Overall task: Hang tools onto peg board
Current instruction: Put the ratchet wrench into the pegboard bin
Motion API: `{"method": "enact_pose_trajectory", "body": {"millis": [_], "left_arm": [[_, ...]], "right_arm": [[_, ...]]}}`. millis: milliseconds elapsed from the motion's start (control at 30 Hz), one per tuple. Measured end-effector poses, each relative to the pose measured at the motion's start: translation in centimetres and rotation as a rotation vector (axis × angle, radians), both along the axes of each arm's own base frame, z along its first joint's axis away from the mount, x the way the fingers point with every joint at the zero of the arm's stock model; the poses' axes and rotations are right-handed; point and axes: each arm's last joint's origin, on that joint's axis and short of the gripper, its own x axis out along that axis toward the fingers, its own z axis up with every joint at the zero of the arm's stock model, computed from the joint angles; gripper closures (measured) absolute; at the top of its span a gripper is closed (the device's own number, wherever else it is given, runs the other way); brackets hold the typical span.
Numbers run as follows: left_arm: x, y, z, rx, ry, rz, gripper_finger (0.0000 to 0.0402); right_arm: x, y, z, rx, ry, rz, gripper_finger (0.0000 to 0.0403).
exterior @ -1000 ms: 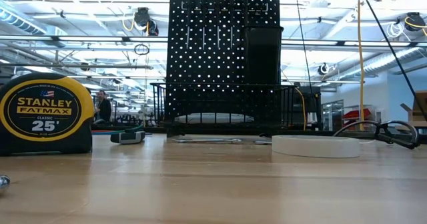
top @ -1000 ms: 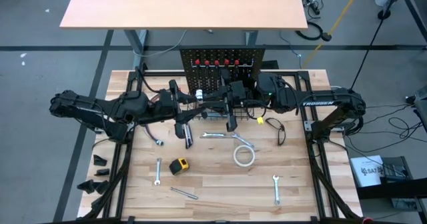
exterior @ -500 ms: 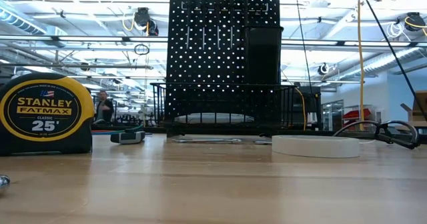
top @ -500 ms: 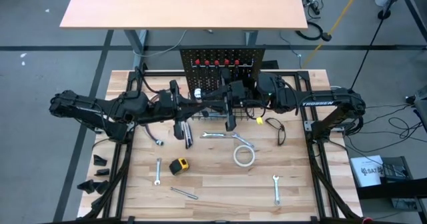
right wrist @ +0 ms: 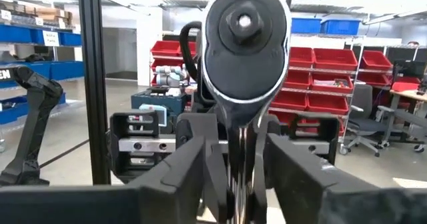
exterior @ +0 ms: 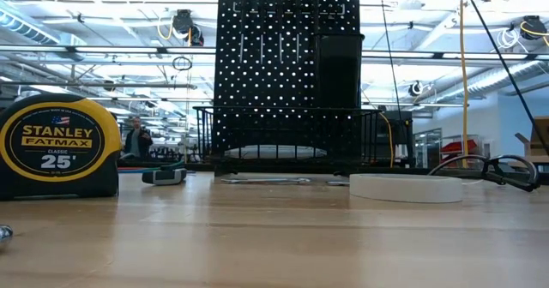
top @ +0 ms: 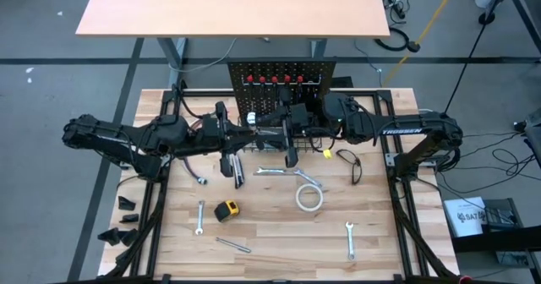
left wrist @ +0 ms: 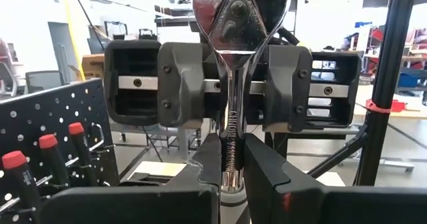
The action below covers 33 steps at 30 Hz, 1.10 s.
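Note:
A chrome ratchet wrench stands upright in mid-air in front of the peg board (top: pixel 281 71), round head (left wrist: pixel 240 17) up. The head also shows in the right wrist view (right wrist: pixel 247 44). My left gripper (left wrist: pixel 231 177) and right gripper (right wrist: pixel 240 177) face each other above the table's far middle, left gripper (top: pixel 262 133) beside right gripper (top: pixel 286 132). Only the left is shut on the wrench's shaft. Its lower end is hidden below the fingers. Red-handled screwdrivers (left wrist: pixel 47 144) hang on the board. My left gripper pinches the ratchet's knurled shaft (left wrist: pixel 231 151) between its two fingers, below the head. The fingers come level from the table's left and lie across the shaft. The wrench is upright and lifted clear. My right gripper is opening, the same shaft (right wrist: pixel 241 161) between its two fingers, coming level from the table's right, fingers across it. The head rises above the fingers.
On the table lie a yellow-black tape measure (top: pixel 226 210), a white tape roll (top: pixel 309 198), pliers (top: pixel 351 164), a utility knife (top: pixel 239 174) and silver wrenches (top: pixel 200 217), (top: pixel 350 240), (top: pixel 275 172). A wire basket (exterior: pixel 283 138) runs along the board's base. A black post (left wrist: pixel 393 84) stands nearby.
My right arm has edged a little toward the table's left, closer to my left gripper. The ratchet wrench and my left arm have kept their place.

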Motion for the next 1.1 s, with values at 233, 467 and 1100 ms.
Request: {"method": "enact_pose_trajectory", "body": {"millis": [233,467,1100], "left_arm": [[-1.5,0.4,1.0,0.003,-0.036,0.064,0.0373],[-2.6,1.0,1.4,-0.001,-0.034,0.206,0.0373],[6.1,0.9,-2.8,-0.031,-0.127,0.382,0.0373]], "right_arm": [[-1.6,-0.2,0.4,-0.014,0.089,-0.046,0.0212],[-5.3,-0.7,1.4,-0.03,0.228,-0.222,0.021],[-18.0,-1.4,-1.5,0.264,0.422,-0.55,0.0215]]}}
